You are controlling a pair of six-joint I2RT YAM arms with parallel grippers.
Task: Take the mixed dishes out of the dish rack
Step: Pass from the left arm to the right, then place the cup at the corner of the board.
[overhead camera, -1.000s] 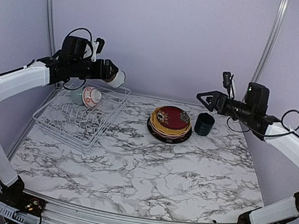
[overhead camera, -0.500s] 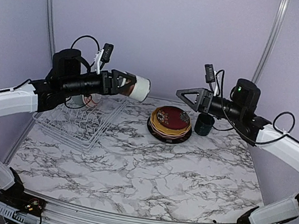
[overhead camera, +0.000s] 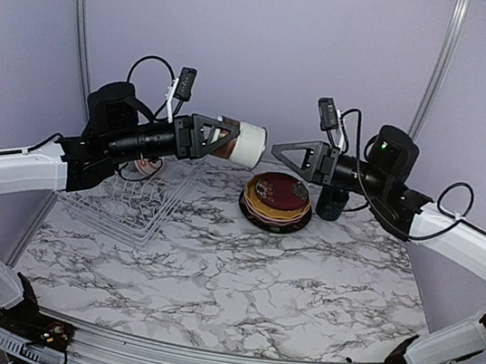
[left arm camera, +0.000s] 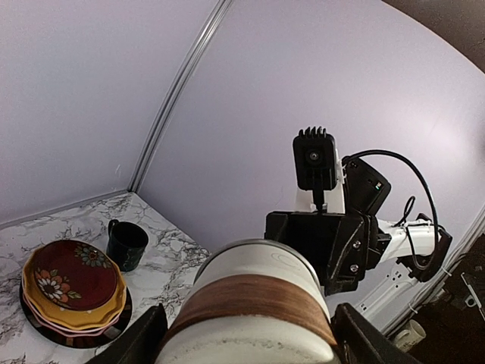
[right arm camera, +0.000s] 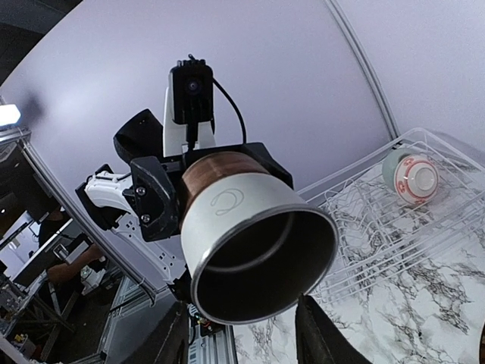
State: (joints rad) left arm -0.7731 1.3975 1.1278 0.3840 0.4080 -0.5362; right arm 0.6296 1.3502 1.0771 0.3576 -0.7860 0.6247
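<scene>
Holding the cup (overhead camera: 247, 144) sideways in mid-air, the left gripper (overhead camera: 227, 139) is clamped on its base end. The mouth points straight at the right gripper (overhead camera: 279, 151), jaws spread, just off the rim. Looks like a handoff.

Lilac walls (overhead camera: 263, 48); marble-patterned table (overhead camera: 228, 281)

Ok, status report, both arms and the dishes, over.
Left pincer shut on banded cup, midair, mouth toward right pincer. Right pincer open, close by its rim. One patterned cup in dish rack. Nothing in the way.
</scene>
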